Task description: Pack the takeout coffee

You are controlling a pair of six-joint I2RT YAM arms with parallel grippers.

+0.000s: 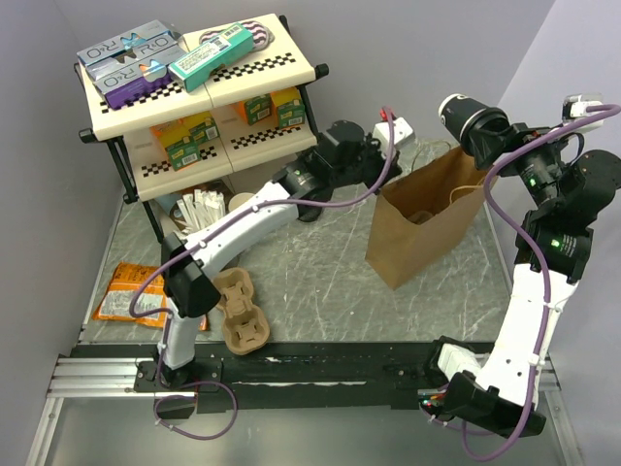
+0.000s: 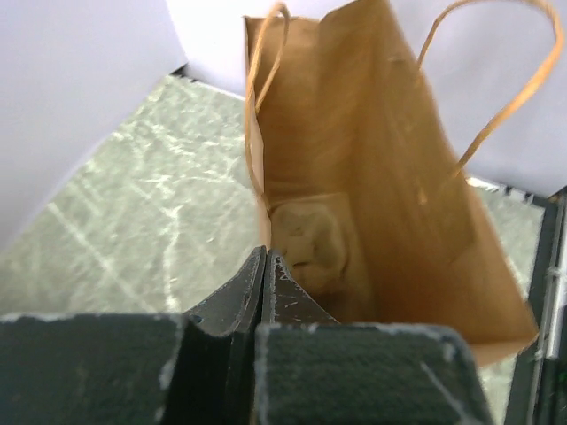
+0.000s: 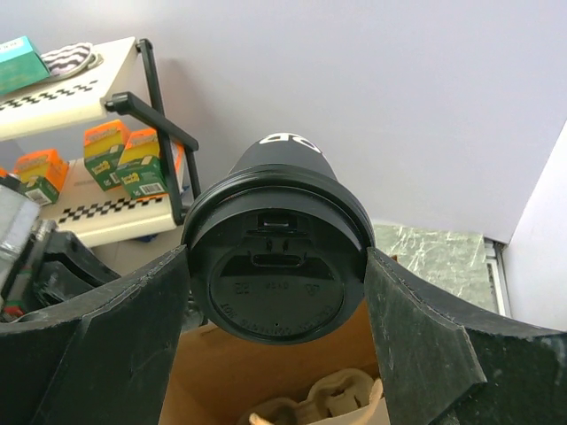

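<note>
Lilac wall (image 3: 416, 88) — takeout coffee (image 3: 275, 288) inside right gripper (image 3: 276, 266), above paper bag (image 3: 221, 376)

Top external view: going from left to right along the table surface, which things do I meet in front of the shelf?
Orange snack packets → brown pulp cup carrier → brown paper bag. The coffee cup in the right fingers shows above the bag's right edge, so it has no clear place.

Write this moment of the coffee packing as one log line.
left gripper: shut on bag rim | right gripper: holding cup above bag | carrier: in bag | cup: not yet packed
</note>
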